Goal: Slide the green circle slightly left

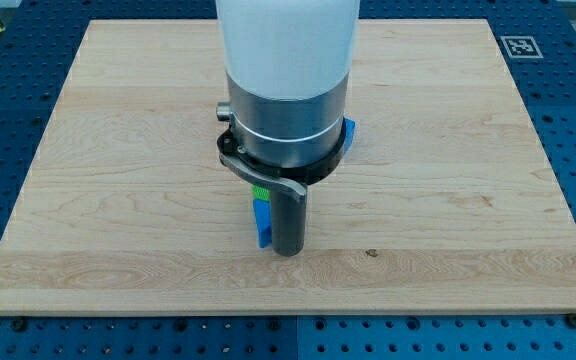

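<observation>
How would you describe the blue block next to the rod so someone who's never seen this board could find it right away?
Start at the wooden board and find the big white and silver arm over its middle. Follow the dark rod down to my tip. The blue block lies against the rod on the view's left. A sliver of green block sits just above it, and another blue block peeks out at the arm's right.

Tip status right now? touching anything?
My tip: no gripper, holds nothing; down on the board, right beside the blue block. Contact cannot be told. Green block mostly hidden behind the arm.
</observation>
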